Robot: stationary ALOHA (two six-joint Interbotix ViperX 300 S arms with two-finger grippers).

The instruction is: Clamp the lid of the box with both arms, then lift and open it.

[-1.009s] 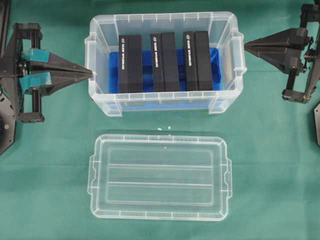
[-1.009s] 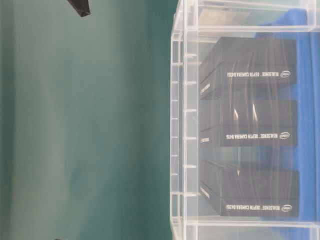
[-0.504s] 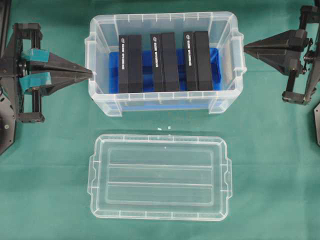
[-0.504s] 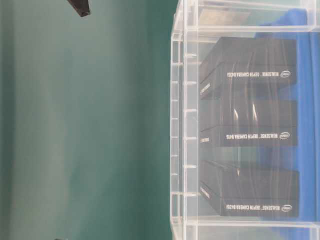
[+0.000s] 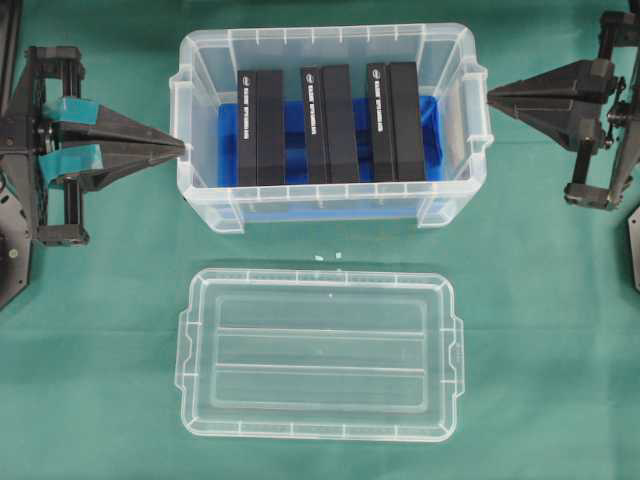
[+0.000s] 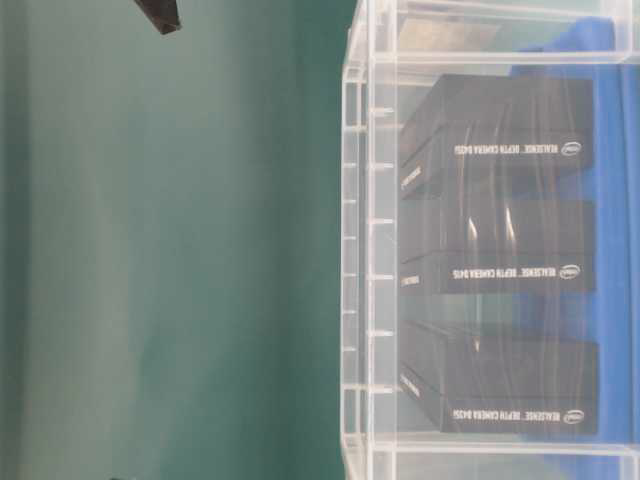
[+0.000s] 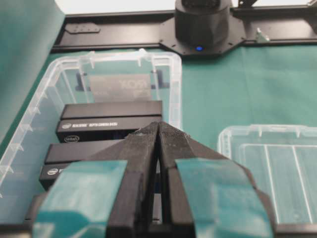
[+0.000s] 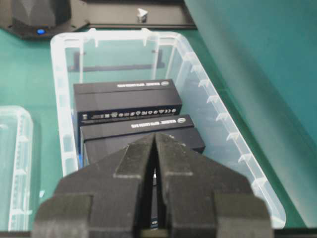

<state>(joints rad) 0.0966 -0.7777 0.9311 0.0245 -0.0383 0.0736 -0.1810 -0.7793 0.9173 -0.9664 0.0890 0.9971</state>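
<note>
The clear lid (image 5: 320,353) lies flat on the green cloth in front of the box, apart from it; its edge shows in the left wrist view (image 7: 270,163) and the right wrist view (image 8: 15,163). The open clear box (image 5: 200,190) holds blue lining and three black slabs (image 5: 325,122). My left gripper (image 5: 183,148), with teal tape bands, is shut and empty, its tip at the box's left side. My right gripper (image 5: 490,96) is shut and empty, its tip at the box's right side handle.
Green cloth covers the table. Black arm bases stand at the far ends (image 7: 203,25) (image 8: 34,15). A few small white specks (image 5: 328,256) lie between box and lid. In the table-level view the box wall (image 6: 365,250) fills the right half.
The right gripper has not moved since a second ago. The left arm, box and lid have not moved.
</note>
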